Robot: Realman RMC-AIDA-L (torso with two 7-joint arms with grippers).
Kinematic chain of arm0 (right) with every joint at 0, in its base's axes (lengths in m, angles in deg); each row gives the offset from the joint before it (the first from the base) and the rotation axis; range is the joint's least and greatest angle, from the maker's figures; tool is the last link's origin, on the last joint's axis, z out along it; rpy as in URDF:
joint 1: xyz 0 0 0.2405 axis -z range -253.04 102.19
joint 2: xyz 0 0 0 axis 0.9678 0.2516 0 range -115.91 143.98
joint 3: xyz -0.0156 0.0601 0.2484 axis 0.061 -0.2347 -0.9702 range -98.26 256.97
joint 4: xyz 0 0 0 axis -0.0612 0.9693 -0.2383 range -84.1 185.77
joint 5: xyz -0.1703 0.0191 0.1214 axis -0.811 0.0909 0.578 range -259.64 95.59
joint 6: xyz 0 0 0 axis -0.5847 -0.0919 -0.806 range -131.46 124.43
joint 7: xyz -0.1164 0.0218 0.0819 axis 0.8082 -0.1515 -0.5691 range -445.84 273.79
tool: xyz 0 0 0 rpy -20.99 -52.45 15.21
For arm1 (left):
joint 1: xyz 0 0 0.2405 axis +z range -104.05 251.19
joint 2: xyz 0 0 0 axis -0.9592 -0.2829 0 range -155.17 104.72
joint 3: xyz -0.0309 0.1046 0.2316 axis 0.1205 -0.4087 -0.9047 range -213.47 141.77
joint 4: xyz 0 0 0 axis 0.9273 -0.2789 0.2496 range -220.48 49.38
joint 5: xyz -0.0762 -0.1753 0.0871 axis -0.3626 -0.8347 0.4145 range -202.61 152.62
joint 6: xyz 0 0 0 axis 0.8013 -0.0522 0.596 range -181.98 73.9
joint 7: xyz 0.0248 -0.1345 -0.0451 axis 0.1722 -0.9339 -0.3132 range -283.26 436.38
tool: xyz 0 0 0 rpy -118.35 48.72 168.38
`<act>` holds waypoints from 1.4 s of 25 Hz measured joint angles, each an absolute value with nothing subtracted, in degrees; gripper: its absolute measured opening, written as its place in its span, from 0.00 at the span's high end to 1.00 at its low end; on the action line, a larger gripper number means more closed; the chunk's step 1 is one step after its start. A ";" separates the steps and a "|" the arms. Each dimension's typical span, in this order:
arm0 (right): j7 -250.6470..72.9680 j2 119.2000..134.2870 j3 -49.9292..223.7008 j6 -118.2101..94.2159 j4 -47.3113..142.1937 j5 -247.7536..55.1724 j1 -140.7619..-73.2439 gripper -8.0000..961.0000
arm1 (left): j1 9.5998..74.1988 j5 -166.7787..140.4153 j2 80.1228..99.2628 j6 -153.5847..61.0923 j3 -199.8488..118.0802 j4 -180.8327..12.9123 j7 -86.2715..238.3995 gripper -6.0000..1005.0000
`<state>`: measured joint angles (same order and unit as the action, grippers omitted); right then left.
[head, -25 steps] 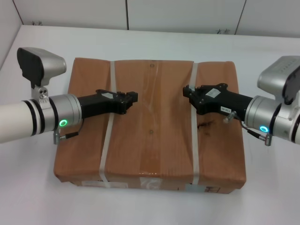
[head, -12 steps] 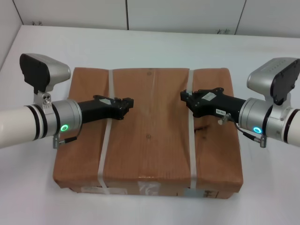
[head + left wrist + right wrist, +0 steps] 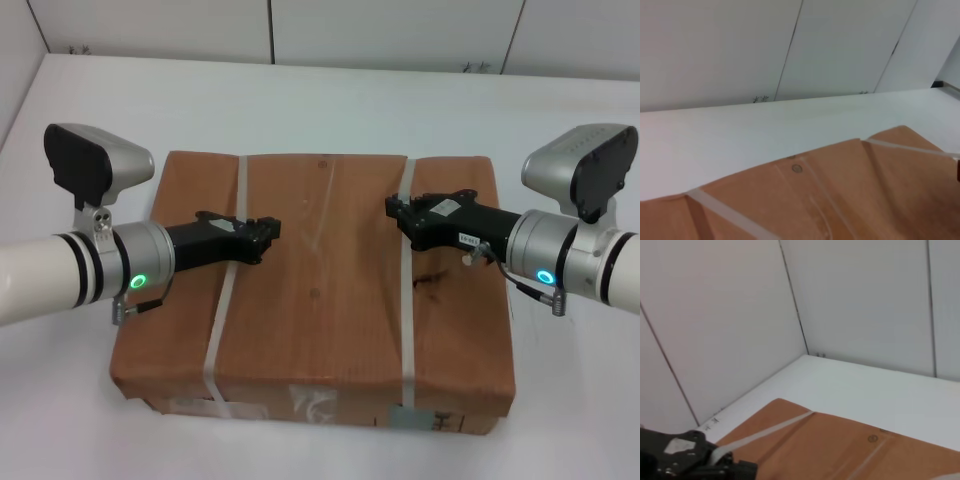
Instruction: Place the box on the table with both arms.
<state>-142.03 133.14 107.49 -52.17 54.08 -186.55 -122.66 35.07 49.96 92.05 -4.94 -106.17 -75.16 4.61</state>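
The brown cardboard box (image 3: 315,300) lies flat over the white table (image 3: 330,100), with two whitish straps (image 3: 223,300) and white labels on its near side. I cannot tell whether it rests on the table. My left gripper (image 3: 270,232) lies on the box top across the left strap. My right gripper (image 3: 395,210) lies on the top at the right strap (image 3: 405,300). The left wrist view shows the box top (image 3: 850,190). The right wrist view shows the box (image 3: 840,445) and the left gripper (image 3: 690,460).
White wall panels (image 3: 400,30) stand along the table's far edge. Bare table surrounds the box on all sides, widest beyond its far edge. Both forearms reach in from the left (image 3: 40,280) and right (image 3: 600,265) edges.
The box and both grippers have shifted toward the near side of the head view, and the box looks slightly smaller. Both grippers keep their places on the box top.
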 joint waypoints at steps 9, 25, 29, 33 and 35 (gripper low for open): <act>-143.43 133.13 107.47 -51.18 54.10 -186.60 -122.99 0.91 | 35.37 49.88 92.14 -5.47 -106.17 -75.21 4.68 0.83; -147.46 133.12 107.69 -50.50 53.82 -186.57 -122.53 0.45 | 35.48 50.12 91.96 -5.76 -106.17 -75.27 6.30 0.41; -147.69 133.12 107.76 -49.55 53.93 -186.58 -122.61 0.45 | 35.51 50.16 91.95 -6.89 -106.16 -75.27 6.69 0.30; -148.84 133.12 107.98 -48.44 53.99 -186.58 -122.57 0.45 | 35.47 50.19 91.92 -7.46 -106.16 -75.76 6.58 0.29; -149.76 133.11 108.19 -47.95 53.99 -186.64 -122.48 0.45 | 35.26 50.21 91.78 -7.52 -106.16 -76.39 6.31 0.29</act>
